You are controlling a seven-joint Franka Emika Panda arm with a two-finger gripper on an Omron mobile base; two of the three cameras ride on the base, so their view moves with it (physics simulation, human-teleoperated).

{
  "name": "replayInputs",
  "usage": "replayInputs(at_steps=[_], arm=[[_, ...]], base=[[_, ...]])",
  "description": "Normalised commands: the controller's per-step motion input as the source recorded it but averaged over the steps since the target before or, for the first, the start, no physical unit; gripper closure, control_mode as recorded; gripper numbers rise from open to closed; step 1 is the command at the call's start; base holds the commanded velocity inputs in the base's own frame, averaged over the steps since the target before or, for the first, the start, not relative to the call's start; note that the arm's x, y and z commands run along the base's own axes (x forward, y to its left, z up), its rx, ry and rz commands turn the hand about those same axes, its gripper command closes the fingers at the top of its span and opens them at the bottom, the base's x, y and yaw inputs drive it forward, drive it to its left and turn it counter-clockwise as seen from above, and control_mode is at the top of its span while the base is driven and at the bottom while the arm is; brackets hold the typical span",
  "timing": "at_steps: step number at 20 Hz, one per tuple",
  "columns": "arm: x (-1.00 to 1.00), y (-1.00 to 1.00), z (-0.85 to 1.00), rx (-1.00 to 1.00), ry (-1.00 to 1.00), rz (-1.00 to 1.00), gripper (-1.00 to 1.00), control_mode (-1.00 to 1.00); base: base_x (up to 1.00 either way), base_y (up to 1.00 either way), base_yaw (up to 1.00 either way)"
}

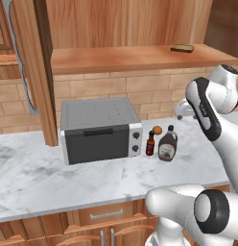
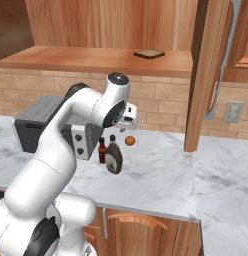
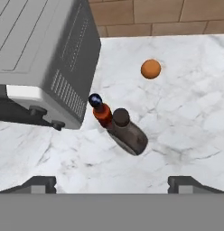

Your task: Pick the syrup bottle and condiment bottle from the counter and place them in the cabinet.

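Marble-topped and veined in grey, the worktop (image 1: 39, 178) runs below a brick wall and a warm wooden cabinet (image 1: 130, 57) whose open shelf carries one small dark flat object (image 1: 182, 48) at its far right. From the claw (image 3: 112, 182) outward: in the hand view its two dark tips stand wide apart with nothing between them, so it is released and empty, hovering above the bottles and looking down on them. Straight beneath it stands the syrup bottle (image 3: 128, 133), upright on the marble, with the condiment bottle (image 3: 101, 110) just beside it on the toaster oven's side, so close that I cannot tell whether they touch. Farther back toward the wall lies a small orange ball (image 3: 151, 69), and left of the bottles sits the grey toaster oven (image 1: 99, 129). Judging by this, neither bottle has reached the cabinet yet; both picks and both placements are left, and the first grasp looks not yet begun.
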Motion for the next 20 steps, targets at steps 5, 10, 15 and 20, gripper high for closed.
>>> replayInputs(at_steps=[5, 10, 15, 20], arm=[[-0.09, -0.43, -0.45, 0.08, -0.08, 0.19, -1.0, -1.0], [-0.16, -0.24, -0.39, 0.11, -0.14, 0.22, -1.0, -1.0], [-0.16, -0.06, -0.34, 0.12, -0.21, 0.21, -1.0, -1.0], [-0.01, -0.03, -0.29, 0.08, -0.21, 0.21, -1.0, -1.0]], base=[[0.0, 0.0, 0.0], [0.0, 0.0, 0.0], [0.0, 0.0, 0.0], [0.0, 0.0, 0.0]])
